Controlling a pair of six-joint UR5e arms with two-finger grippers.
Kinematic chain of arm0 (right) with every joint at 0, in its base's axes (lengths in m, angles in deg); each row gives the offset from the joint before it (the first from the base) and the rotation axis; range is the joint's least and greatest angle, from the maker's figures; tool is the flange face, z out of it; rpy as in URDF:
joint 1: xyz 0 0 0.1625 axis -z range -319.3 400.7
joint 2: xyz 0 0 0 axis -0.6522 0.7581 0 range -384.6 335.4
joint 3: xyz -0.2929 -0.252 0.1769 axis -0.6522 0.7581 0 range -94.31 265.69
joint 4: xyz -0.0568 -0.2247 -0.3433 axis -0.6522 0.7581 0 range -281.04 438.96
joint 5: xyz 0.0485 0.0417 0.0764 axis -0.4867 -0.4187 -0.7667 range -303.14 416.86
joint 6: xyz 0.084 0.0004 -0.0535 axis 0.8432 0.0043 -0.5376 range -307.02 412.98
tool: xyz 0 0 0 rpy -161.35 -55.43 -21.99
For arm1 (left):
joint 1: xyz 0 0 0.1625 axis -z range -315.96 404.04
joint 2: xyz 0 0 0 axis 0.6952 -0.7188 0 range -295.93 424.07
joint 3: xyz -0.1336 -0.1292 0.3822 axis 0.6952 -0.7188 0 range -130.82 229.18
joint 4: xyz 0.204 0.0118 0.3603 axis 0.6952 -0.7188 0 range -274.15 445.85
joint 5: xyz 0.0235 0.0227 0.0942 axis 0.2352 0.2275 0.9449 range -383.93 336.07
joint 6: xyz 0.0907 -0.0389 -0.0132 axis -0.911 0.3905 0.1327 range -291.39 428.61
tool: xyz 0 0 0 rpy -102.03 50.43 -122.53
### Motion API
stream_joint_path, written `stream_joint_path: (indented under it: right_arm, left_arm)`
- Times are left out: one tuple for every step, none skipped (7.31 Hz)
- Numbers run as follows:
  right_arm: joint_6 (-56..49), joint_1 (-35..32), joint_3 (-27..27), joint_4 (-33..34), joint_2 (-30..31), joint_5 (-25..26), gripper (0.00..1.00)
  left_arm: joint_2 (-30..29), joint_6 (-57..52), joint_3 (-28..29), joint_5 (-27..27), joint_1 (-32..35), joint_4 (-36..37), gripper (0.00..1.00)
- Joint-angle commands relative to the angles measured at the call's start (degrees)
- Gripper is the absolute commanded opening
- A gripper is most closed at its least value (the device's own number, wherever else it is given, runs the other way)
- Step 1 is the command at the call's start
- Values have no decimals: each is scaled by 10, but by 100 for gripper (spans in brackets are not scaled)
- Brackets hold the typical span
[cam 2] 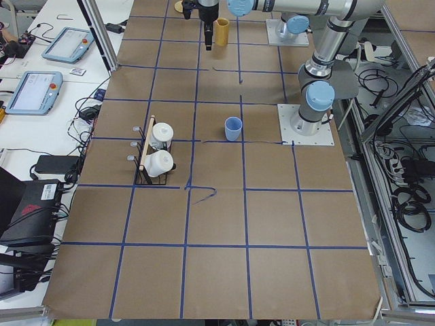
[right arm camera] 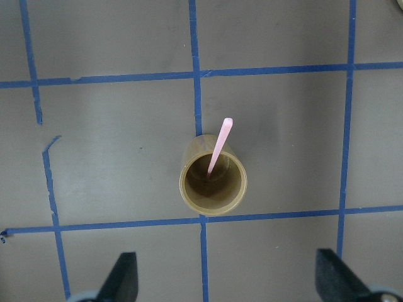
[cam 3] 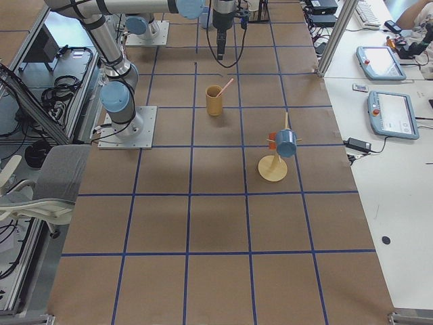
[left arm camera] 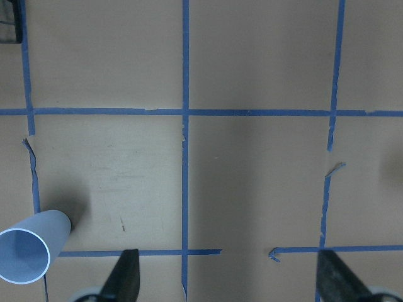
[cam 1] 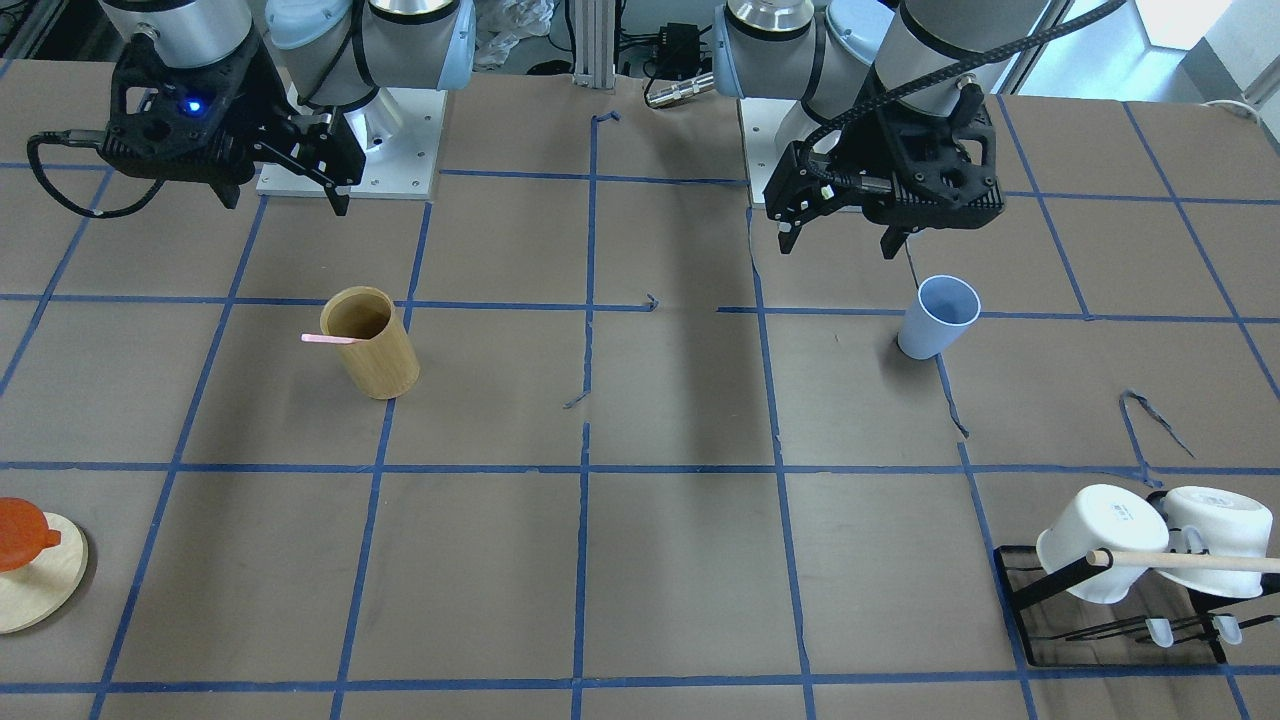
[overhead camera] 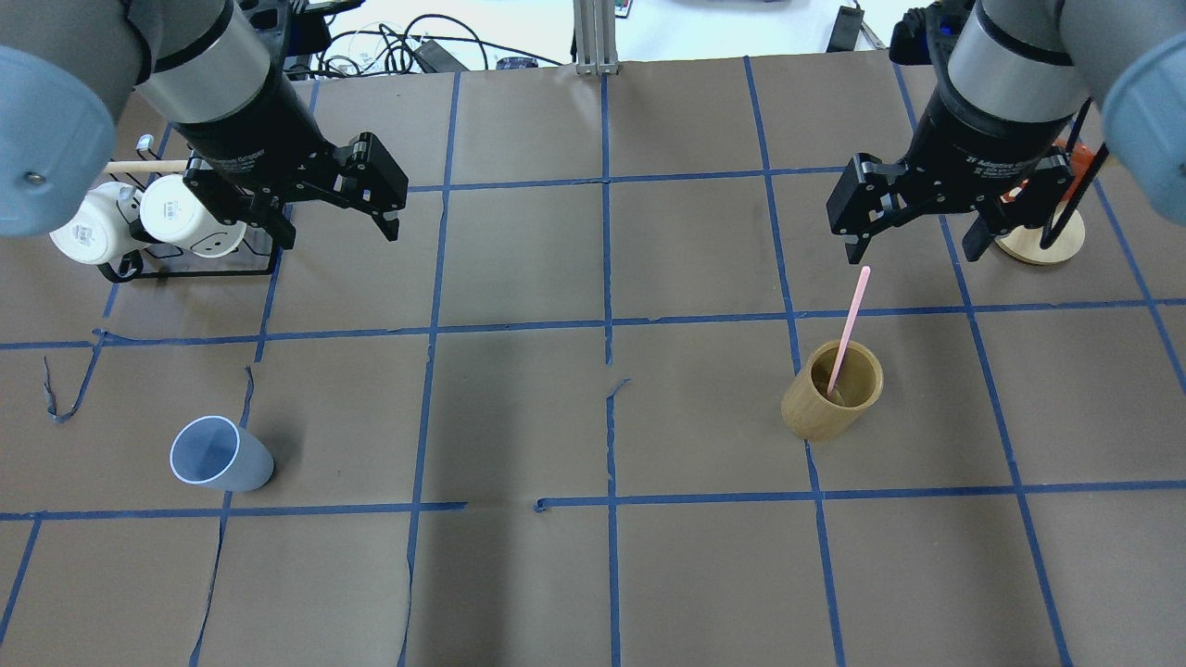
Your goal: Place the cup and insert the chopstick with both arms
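Lower wide-open, empty left gripper [overhead camera: 338,233] astride upright blue cup [overhead camera: 222,456]; centre wide-open, empty right gripper [overhead camera: 910,251] over leaning pink chopstick [overhead camera: 851,315].

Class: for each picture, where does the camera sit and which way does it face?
Front-facing: across the table, facing the robot; left tool view-right.
Overhead: behind the robot, looking forward-down; right tool view-right.
Exterior left: table's left end; left arm near.
Exterior right: opposite end; right arm near.
Left wrist: straight down; fingertips, cup.
Right wrist: down on chopstick in bamboo holder; fingertips.
Shared: front-facing, overhead both show cup.
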Motion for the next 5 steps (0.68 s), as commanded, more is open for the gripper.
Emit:
stream_joint_path:
  right_arm:
    - [0,0,1,0,0,0,100]
    - [0,0,1,0,-1,1,100]
    - [0,0,1,-1,-1,1,100]
    - [0,0,1,-3,0,1,100]
    - [-1,0,4,-10,0,-2,100]
  left_arm:
    - [0,0,-1,0,0,0,100]
    - [0,0,-1,1,0,-1,100]
    - [0,-4,-2,1,0,-1,100]
    - [0,-16,-2,2,0,-2,100]
    - [0,-16,-2,2,2,-1,100]
